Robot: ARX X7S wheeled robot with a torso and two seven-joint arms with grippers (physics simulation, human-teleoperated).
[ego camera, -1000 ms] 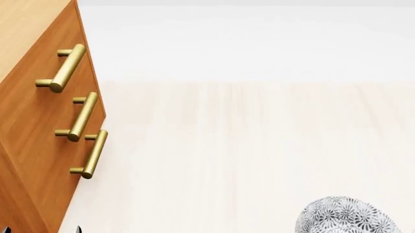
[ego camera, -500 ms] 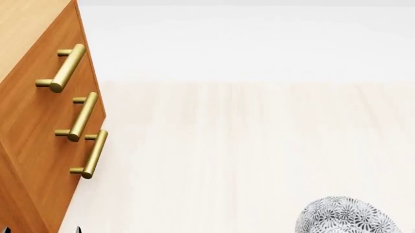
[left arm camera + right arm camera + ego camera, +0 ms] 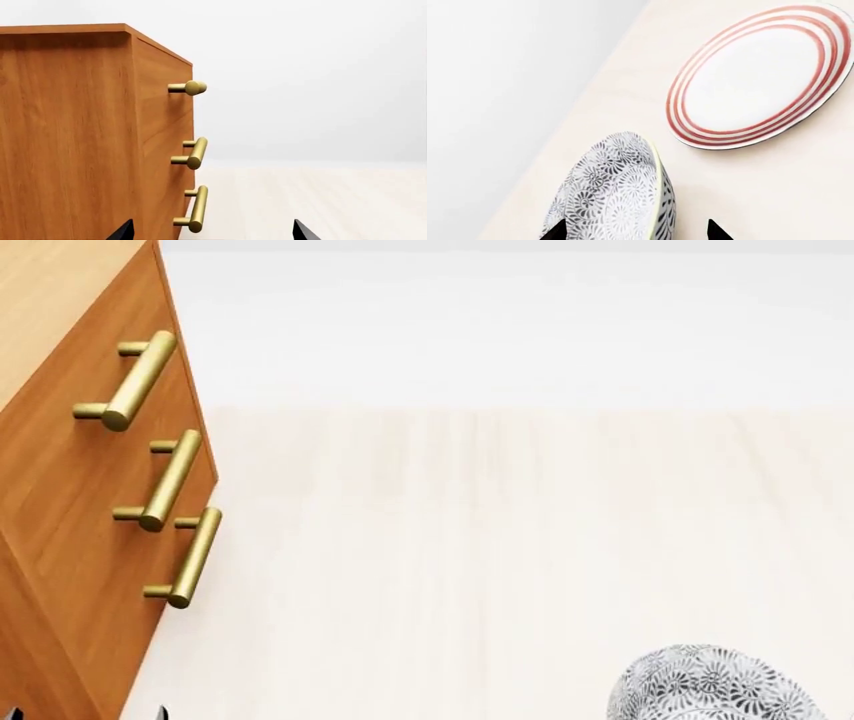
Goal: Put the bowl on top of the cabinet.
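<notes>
Cabinet point(image 3: 80, 500): seen at the far left of the head picture, orange-brown wood with a lighter top and three brass handles point(image 3: 163, 480).
Left gripper point(image 3: 210, 231): only two dark tips are seen at the bottom of the left wrist picture, set wide apart, with nothing between them.
Floor point(image 3: 507, 540): pale wood, shown across the middle of the head picture.
Bowl point(image 3: 714, 685): found at the lower right of the head picture, well apart from the cabinet.
Right gripper point(image 3: 635, 231): two dark tips are seen on each side of the bowl's rim. Whether the bowl is being squeezed cannot be told.
Plate point(image 3: 760, 75): flat, white with red rings, to be left alone.
Step in hand: the bowl should be gripped firmly at the rim, lifted high and kept level.
Bowl's look: deep, round, white with dark grey flowers and a pale rim.
</notes>
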